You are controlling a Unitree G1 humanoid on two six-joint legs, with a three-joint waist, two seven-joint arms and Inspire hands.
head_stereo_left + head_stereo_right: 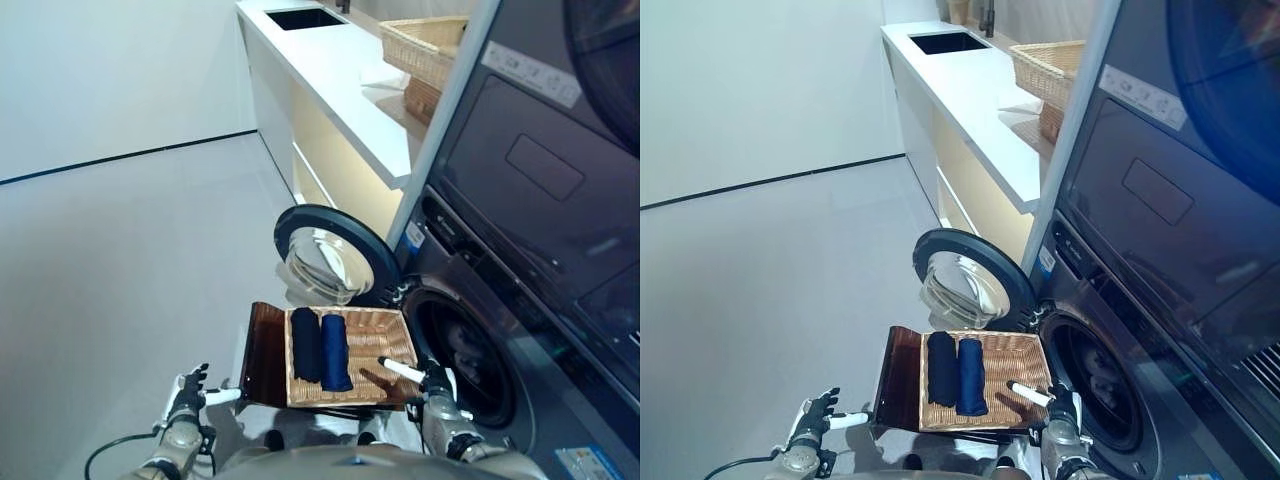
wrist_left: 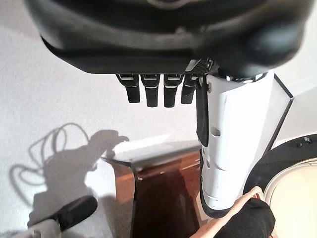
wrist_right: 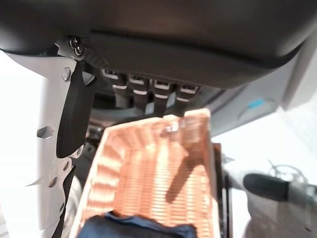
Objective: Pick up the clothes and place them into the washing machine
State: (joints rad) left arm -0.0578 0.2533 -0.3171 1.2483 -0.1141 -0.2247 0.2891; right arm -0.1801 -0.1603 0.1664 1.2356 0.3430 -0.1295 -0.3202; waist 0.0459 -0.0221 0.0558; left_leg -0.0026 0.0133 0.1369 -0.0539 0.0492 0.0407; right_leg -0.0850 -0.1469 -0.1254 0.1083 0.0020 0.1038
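Observation:
Two rolled garments, one black (image 1: 306,343) and one dark blue (image 1: 335,352), lie side by side in a wicker basket (image 1: 385,322). The basket rests on a brown stand (image 1: 265,350) in front of the washing machine's dark drum opening (image 1: 468,362). The machine's round door (image 1: 325,262) is swung open beyond the basket. My right hand (image 1: 436,381) hovers open at the basket's right near corner, its white thumb over the weave; the right wrist view shows the blue garment (image 3: 133,230) below it. My left hand (image 1: 189,386) is open, left of the stand, holding nothing.
A second dark appliance (image 1: 530,150) is stacked above the washer. A white counter (image 1: 330,80) with a sink (image 1: 305,17) and two wicker baskets (image 1: 425,45) runs along the back. Grey floor (image 1: 120,260) stretches to the left.

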